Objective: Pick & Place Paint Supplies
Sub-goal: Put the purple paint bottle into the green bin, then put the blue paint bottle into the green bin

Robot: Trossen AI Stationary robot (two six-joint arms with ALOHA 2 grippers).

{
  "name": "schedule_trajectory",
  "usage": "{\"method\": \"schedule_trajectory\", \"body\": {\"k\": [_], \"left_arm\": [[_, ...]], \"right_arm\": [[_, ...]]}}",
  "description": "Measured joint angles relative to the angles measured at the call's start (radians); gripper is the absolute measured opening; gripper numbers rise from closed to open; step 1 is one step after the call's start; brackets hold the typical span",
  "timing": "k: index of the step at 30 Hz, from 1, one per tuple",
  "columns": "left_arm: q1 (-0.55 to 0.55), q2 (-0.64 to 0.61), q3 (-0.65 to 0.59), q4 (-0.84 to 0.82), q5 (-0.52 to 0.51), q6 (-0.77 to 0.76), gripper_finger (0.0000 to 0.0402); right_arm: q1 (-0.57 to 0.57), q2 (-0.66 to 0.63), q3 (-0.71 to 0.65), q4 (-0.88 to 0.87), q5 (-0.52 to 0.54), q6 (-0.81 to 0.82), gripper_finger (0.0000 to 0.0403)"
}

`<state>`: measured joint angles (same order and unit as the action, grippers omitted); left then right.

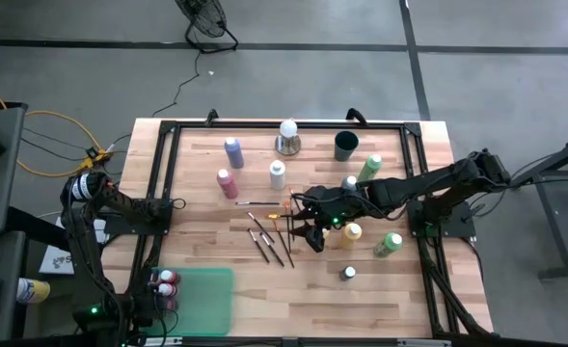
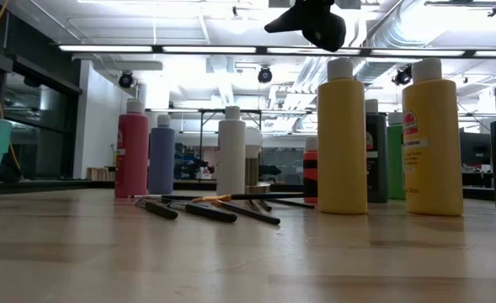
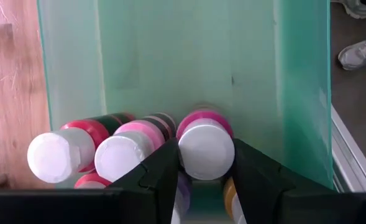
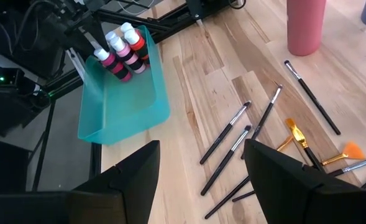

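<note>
A green tray point(image 1: 206, 304) sits at the table's near left corner with several bottles point(image 4: 122, 48) in one end. My left gripper point(image 3: 205, 163) reaches down into it, its fingers on either side of a pink bottle's white cap point(image 3: 205, 148). Two more capped bottles point(image 3: 96, 155) lie beside that one. Several thin brushes point(image 1: 269, 236) lie flat on the wood at mid-table. My right gripper point(image 4: 201, 163) hangs open above them with nothing between its fingers. Purple point(image 1: 233, 151), pink point(image 1: 227, 182), white point(image 1: 278, 174), green point(image 1: 369, 168) and yellow point(image 1: 351, 233) bottles stand on the table. My left gripper has the pink bottle between its two fingers, which lie against opposite sides of its cap end point(image 3: 181, 163). The fingers come from above, slanting down along the bottle. The bottle points cap-up toward the wrist, next to the other bottles; its lower end is hidden.
A white ball on a metal base point(image 1: 287, 135) and a dark green cup point(image 1: 346, 146) stand at the far edge. Another green bottle point(image 1: 389, 244) and a small bottle point(image 1: 348, 274) stand near the right arm. A black frame point(image 1: 168, 173) borders the table.
</note>
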<state>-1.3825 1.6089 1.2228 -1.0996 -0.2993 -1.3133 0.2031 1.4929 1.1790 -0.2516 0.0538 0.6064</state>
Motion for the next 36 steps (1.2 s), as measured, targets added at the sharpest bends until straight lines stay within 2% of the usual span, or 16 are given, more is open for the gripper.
{"method": "schedule_trajectory", "body": {"k": [6, 15, 22, 29, 36], "left_arm": [[0.000, 0.000, 0.000, -0.001, 0.000, 0.000, 0.0146], [0.001, -0.033, -0.005, -0.009, 0.026, -0.001, 0.0208], [0.001, -0.062, 0.016, -0.028, 0.051, -0.006, 0.0215], [0.002, -0.068, 0.132, -0.214, 0.007, -0.027, 0.0215], [0.019, -0.069, 0.263, -0.378, -0.133, -0.039, 0.0216]], "right_arm": [[0.000, 0.000, 0.000, 0.000, -0.004, 0.000, 0.0226], [0.000, 0.000, 0.000, 0.000, -0.007, 0.002, 0.0226], [0.000, 0.000, 0.000, -0.007, -0.008, 0.002, 0.0226], [0.000, -0.008, -0.002, -0.056, -0.027, 0.040, 0.0226], [0.011, -0.061, -0.002, -0.179, -0.078, 0.126, 0.0226]]}}
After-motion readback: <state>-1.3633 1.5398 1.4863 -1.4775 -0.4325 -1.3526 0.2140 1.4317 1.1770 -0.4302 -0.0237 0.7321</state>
